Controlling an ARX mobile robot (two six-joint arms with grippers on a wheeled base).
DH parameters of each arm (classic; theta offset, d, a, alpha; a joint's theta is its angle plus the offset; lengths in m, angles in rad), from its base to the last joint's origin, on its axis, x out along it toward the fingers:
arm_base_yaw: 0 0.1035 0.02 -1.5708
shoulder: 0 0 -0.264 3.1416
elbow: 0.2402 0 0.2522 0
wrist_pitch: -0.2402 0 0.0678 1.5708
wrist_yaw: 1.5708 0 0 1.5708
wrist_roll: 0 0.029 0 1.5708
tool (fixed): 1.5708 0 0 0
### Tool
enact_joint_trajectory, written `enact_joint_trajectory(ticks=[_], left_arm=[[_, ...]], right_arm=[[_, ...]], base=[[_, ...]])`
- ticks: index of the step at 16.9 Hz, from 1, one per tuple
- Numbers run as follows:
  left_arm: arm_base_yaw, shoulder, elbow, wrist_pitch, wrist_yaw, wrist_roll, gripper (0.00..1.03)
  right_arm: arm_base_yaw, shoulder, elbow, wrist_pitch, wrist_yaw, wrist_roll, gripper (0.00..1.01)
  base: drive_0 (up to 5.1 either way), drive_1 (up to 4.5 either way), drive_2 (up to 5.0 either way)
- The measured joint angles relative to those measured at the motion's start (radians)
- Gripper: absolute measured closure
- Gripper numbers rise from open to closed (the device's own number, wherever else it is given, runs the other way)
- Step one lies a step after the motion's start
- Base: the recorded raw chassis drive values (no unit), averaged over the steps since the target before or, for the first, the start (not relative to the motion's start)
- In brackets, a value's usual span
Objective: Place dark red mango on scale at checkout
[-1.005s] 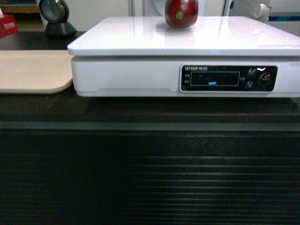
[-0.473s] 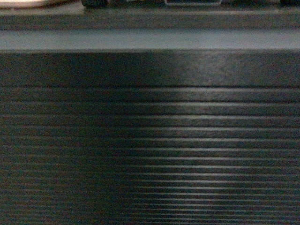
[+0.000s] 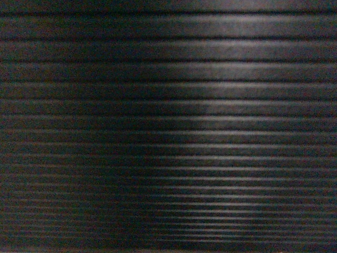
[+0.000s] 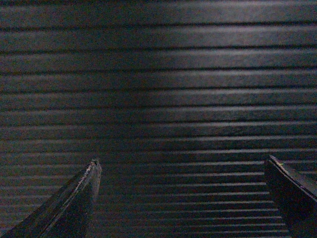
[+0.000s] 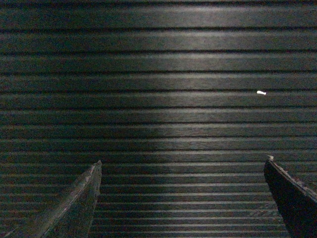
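With both our left hand (image 4: 181, 171) and right hand (image 5: 181, 171) spread apart and empty, facing only the checkout (image 3: 168, 126) ribbing at twelve o'clock, we should keep them clear of it.

We can read no text, label, brand, number or sign in any of the three views. The head view gives us only the ribbed dark front panel of the checkout (image 3: 168, 126), bare of lettering. Both wrist views give us the same ribbed panel, equally unmarked. In the right wrist view we see a small white speck (image 5: 261, 92) on the panel at about two o'clock from the centre, but it is too small for us to tell whether it carries any print.
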Motion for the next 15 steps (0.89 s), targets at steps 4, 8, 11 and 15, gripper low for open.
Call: enact_joint_trajectory(ticks=[4,8,11,15], left_arm=[[0.000,0.000,0.000,-0.003,-0.001,0.000,0.05],[0.000,0.000,0.000,-0.002,0.000,0.000,0.05],[0.000,0.000,0.000,-0.002,0.000,0.000,0.05],[0.000,0.000,0.000,-0.002,0.000,0.000,0.05]], right_arm=[[0.000,0.000,0.000,-0.003,0.000,-0.001,0.03],[0.000,0.000,0.000,-0.001,0.000,-0.001,0.03],[0.000,0.000,0.000,-0.001,0.000,-0.001,0.03],[0.000,0.000,0.000,-0.001,0.000,-0.001,0.03]], base=[[0.0,0.00,0.0],[0.0,0.00,0.0],[0.0,0.00,0.0],[0.0,0.00,0.0]])
